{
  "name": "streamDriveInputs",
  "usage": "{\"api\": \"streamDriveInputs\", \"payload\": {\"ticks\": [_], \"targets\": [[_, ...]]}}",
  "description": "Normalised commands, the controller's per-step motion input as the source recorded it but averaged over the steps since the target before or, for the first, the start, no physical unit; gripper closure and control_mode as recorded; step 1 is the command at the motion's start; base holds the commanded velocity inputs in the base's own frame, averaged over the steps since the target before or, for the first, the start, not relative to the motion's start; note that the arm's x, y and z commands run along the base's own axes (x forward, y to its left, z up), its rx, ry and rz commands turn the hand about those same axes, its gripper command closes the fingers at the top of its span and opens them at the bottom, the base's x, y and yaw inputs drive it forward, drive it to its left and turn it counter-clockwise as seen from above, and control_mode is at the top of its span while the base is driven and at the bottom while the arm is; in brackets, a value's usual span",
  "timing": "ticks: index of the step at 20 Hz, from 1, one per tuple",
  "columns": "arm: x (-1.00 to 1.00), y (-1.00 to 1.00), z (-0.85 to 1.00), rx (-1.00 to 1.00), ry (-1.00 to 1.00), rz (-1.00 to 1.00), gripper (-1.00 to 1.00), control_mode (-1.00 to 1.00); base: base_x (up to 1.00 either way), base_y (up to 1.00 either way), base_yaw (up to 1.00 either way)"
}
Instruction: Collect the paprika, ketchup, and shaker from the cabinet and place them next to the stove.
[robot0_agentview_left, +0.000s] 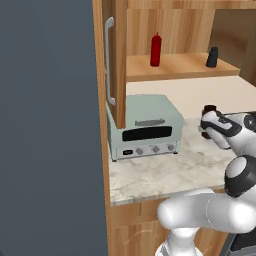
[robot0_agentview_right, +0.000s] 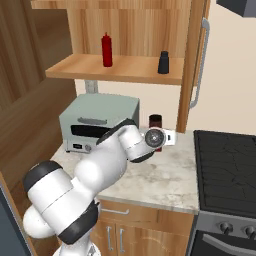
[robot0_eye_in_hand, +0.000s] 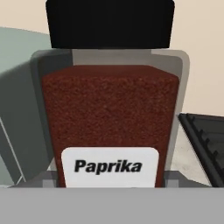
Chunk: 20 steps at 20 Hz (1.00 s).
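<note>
The paprika (robot0_eye_in_hand: 111, 113), a squarish jar of red-brown powder with a black cap and a white label, stands upright low over the marbled counter (robot0_agentview_right: 150, 185), between the toaster oven and the stove (robot0_agentview_right: 225, 170). My gripper (robot0_agentview_right: 158, 144) reaches it from the side and is shut on its lower body; the cap (robot0_agentview_right: 155, 120) rises above the hand. Whether the jar's base touches the counter is hidden. The slim red ketchup (robot0_agentview_right: 106, 50) and the small dark shaker (robot0_agentview_right: 163, 62) stand apart on the cabinet (robot0_agentview_right: 115, 70) shelf above.
A pale green toaster oven (robot0_agentview_right: 97, 120) sits on the counter just left of the jar. The cabinet door (robot0_agentview_left: 116, 55) hangs open over the toaster, its grey bar handle (robot0_agentview_left: 108, 60) facing out. A second door (robot0_agentview_right: 196, 60) stands by the stove.
</note>
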Motion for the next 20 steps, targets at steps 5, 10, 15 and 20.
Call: {"api": "streamDriveInputs", "payload": {"ticks": [5,10,15,20], "targets": [[0.18,-0.20,-0.18,0.05,-0.02,0.08,1.00,-1.00,0.00,0.00,0.00],[0.24,-0.14,-0.22,0.07,-0.06,0.07,1.00,-1.00,0.00,0.00,0.00],[0.26,-0.08,-0.19,0.06,-0.03,0.05,1.00,-1.00,0.00,0.00,0.00],[0.32,0.00,-0.30,0.01,-0.04,0.02,1.00,-1.00,0.00,0.00,0.00]]}}
